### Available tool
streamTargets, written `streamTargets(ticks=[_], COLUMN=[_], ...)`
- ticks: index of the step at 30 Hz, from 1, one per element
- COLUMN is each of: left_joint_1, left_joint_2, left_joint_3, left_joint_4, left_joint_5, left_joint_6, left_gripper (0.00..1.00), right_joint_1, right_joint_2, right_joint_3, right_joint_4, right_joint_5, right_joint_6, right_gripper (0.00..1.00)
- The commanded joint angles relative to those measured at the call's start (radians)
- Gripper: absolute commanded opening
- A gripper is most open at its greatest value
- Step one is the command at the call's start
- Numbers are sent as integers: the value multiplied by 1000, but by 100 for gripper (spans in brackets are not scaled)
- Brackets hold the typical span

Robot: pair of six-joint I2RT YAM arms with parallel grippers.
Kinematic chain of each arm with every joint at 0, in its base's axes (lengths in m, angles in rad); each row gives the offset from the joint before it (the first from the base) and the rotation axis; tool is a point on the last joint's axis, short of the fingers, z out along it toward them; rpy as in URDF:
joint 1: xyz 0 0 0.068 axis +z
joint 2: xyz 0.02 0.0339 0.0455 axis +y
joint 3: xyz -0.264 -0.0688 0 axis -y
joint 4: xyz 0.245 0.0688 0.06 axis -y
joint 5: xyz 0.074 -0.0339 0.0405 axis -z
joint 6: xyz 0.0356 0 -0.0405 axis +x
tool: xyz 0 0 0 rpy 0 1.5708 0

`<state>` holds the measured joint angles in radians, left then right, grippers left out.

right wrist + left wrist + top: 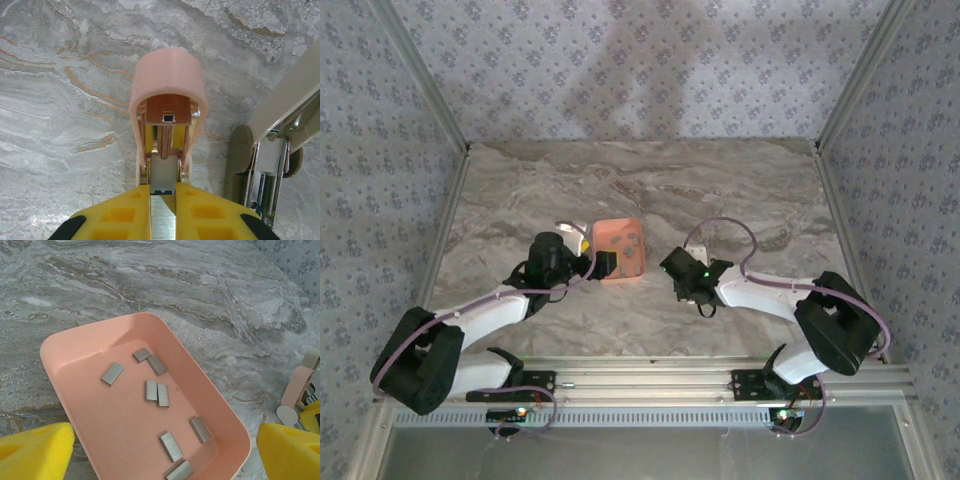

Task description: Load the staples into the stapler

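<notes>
Loading seems underway: right hand (163, 192) clenches a ribbed grey staple strip (163, 225) toward the open pale-pink stapler (168, 80) at twelve o'clock; left hand (162, 447) released.

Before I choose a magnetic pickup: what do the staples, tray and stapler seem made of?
Staples: likely metal, dull grey, finely ribbed. Tray: probably plastic, matte salmon, smoothly moulded rim. Stapler: seemingly pale pink plastic shell, soft sheen; shiny metal channel inside.
</notes>
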<state>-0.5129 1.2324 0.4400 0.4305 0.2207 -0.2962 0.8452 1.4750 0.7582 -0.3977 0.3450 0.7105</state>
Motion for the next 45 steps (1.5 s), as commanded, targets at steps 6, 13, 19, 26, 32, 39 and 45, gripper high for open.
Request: streamTargets(ticks=[6, 13, 19, 26, 32, 39, 45], left_joint_1=[-5, -4, -5, -6, -6, -4, -5], left_joint_2=[-14, -14, -14, -14, -14, -14, -14], left_joint_3=[5, 5, 5, 5, 6, 6, 6], left_joint_4=[16, 17, 17, 16, 16, 17, 18], left_joint_5=[5, 5, 4, 5, 5, 6, 6], left_joint_6=[15, 17, 15, 17, 16, 16, 15], left_gripper=[94, 94, 94, 94, 94, 94, 94], right_joint_1=[10, 11, 11, 12, 12, 12, -8], right_joint_2=[25, 26, 22, 5, -7, -38, -88], right_joint_3=[5, 6, 15, 18, 24, 45, 53], right_joint_4=[-16, -15, -22, -30, -39, -67, -81], right_joint_5=[-11, -11, -12, -8, -3, 11, 2], right_joint_6=[10, 8, 4, 4, 2, -6, -14], right_gripper=[17, 20, 22, 25, 28, 30, 31])
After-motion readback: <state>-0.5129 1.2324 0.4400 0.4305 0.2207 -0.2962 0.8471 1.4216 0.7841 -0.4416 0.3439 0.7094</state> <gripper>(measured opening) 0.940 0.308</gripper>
